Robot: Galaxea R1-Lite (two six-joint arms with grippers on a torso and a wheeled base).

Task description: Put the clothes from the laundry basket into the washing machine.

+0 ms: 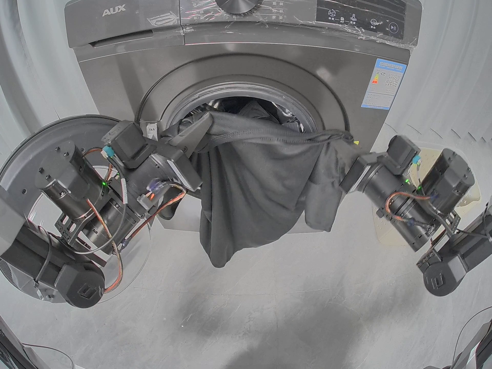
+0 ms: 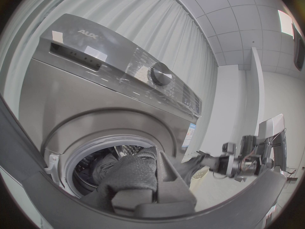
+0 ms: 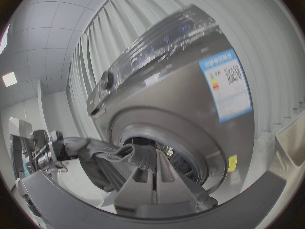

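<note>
A dark grey garment [image 1: 256, 190] hangs stretched across the front of the washing machine [image 1: 241, 57], just before its open drum mouth [image 1: 246, 106]. My left gripper [image 1: 202, 124] is shut on the garment's left upper corner, my right gripper [image 1: 351, 142] on its right upper corner. The cloth sags between them and droops below the door opening. Other dark clothes lie inside the drum [image 2: 101, 166]. In the left wrist view the garment [image 2: 133, 172] bunches in the left gripper [image 2: 155, 175]. In the right wrist view the garment [image 3: 139, 156] is pinched in the right gripper [image 3: 154, 163].
The machine's round door [image 1: 66, 144] stands swung open at the left, behind my left arm. A cream laundry basket [image 1: 456, 180] sits on the floor at the right, behind my right arm, also seen as the basket [image 3: 292, 140]. Grey floor [image 1: 266, 303] lies open below.
</note>
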